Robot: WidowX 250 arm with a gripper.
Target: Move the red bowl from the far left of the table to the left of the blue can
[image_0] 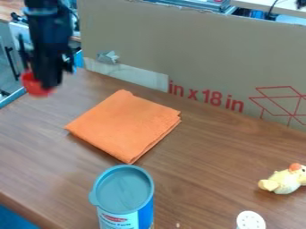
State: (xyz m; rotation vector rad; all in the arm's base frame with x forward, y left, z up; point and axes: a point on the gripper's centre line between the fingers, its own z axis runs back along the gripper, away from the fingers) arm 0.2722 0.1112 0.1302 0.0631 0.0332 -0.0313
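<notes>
At the upper left, my gripper hangs over the table's far left part, pointing down. It is shut on a small red object, partly hidden behind the black fingers. To the right of the gripper and lower in the view lies a folded orange cloth, flat on the brown wooden table. A blue canister with a grey-blue lid stands upright just in front of the cloth.
A yellow plush duck lies near the right edge, with a white perforated round top at the bottom edge. A large cardboard panel with red print walls off the table's back. The table's left edge runs below the gripper's side.
</notes>
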